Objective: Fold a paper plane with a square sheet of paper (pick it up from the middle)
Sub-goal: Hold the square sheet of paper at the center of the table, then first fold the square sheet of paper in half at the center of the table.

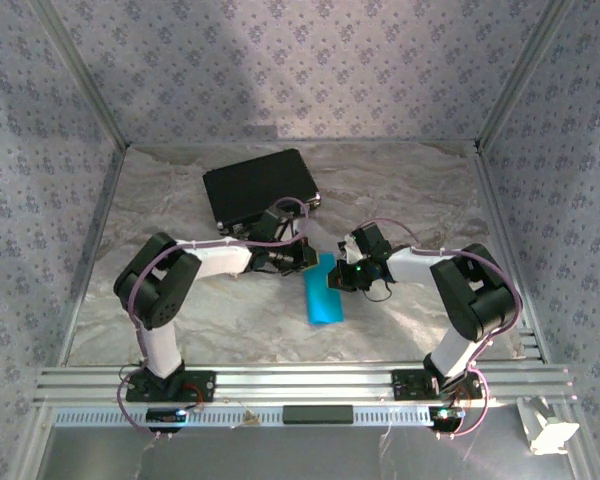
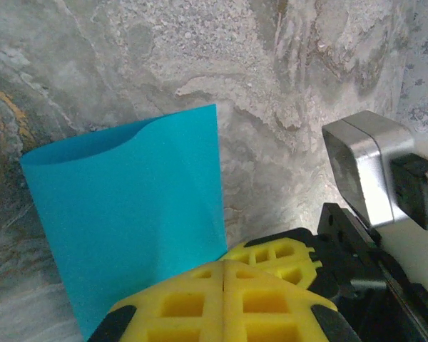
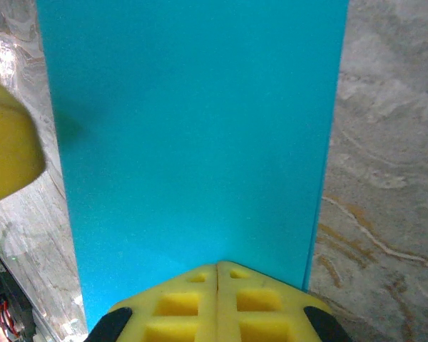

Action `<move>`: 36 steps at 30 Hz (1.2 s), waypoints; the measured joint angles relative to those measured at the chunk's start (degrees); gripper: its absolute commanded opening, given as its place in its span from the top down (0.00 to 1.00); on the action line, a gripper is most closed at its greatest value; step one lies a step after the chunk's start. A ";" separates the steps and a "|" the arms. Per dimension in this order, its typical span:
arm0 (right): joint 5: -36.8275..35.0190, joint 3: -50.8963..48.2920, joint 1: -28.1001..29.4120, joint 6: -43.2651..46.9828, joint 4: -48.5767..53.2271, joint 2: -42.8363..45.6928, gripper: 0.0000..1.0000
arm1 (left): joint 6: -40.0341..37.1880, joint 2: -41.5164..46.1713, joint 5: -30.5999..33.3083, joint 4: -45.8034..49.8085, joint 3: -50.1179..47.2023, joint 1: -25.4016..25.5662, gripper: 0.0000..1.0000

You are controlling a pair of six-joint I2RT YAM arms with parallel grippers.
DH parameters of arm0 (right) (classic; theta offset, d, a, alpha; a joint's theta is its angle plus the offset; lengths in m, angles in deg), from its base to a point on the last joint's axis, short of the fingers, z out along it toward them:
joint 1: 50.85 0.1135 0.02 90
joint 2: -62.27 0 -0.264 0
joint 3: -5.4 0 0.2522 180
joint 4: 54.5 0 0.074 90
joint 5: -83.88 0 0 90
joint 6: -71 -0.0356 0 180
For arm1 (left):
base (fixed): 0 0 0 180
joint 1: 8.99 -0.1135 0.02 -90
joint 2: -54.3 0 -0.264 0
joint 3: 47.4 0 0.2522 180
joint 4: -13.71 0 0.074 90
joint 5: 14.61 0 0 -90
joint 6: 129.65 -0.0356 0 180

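The square sheet of paper (image 1: 326,293) is bright cyan, doubled over into a narrow strip on the marbled table. In the left wrist view the sheet of paper (image 2: 128,214) bulges at its far end, where the upper layer curves up. My left gripper (image 1: 309,257) is shut, and its yellow fingertips (image 2: 200,299) meet at the strip's right edge. My right gripper (image 1: 340,276) is shut too, with its tip set partway along the sheet of paper (image 3: 192,128). No paper shows between either pair of jaws. The right gripper's yellow fingers (image 2: 279,258) sit just beside the left tip.
A black case (image 1: 260,188) lies behind the arms at the back left. Patterned walls close in the table on three sides, and an aluminium rail (image 1: 300,381) runs along the front. A small white object (image 1: 546,425) sits beyond the rail at the right.
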 measured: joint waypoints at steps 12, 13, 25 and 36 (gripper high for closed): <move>0.24 0.00 0.00 -0.04 -0.17 -0.17 1.00 | -2.23 -2.71 1.29 -0.76 -2.82 -0.63 1.00; 0.33 0.00 0.00 -0.11 -0.28 -0.22 1.00 | -2.75 -2.99 1.55 -0.81 -3.02 -0.72 1.00; 0.48 -0.02 0.00 -0.48 -0.70 -0.35 1.00 | -6.43 -3.26 1.20 0.90 -1.88 -1.11 1.00; 0.48 -0.13 0.00 -0.87 -0.94 -0.37 1.00 | -7.80 -4.87 2.38 4.83 3.21 -3.76 1.00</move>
